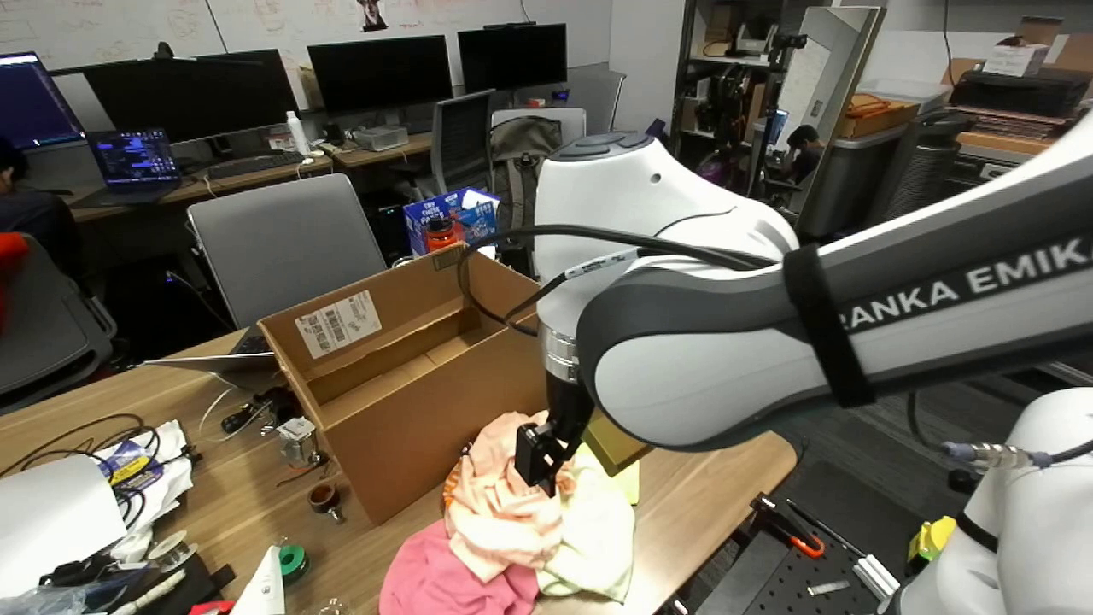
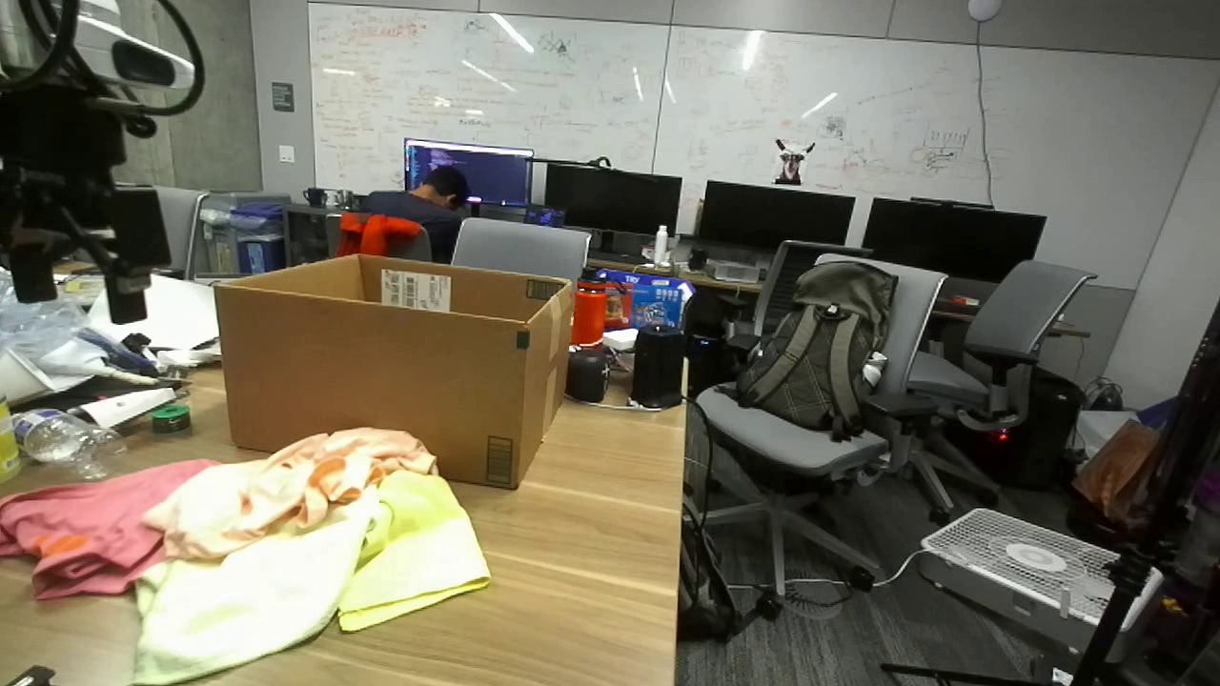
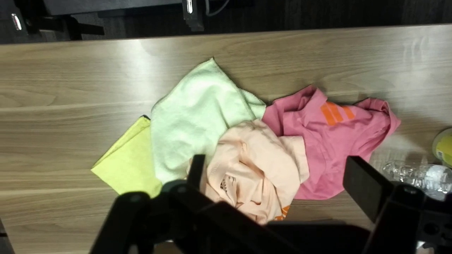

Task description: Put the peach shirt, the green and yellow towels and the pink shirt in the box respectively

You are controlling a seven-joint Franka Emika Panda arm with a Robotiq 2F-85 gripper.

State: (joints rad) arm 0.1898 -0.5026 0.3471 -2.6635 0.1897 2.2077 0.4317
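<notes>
Peach shirt lies crumpled at lower centre of the wrist view, overlapping the pale green towel on one side and the pink shirt on the other. Uppermost and first in the order, it is in my judgement the piece to take first, since nothing appears to weigh on it. My fingers stand wide apart above it, holding nothing, presumably spread to straddle a bunched fold. The yellow towel, left of centre there, appears tucked partly under the green one's edge and may come along with it. The cardboard box, left of centre in an exterior view, stands upright and open-topped just behind the cloths, which I take as set for a short carry; contact between shirt and box cannot be confirmed. All four cloths are outside it, on the worktop. A clear bottle, at the wrist view's right edge, lies near the pink shirt.
</notes>
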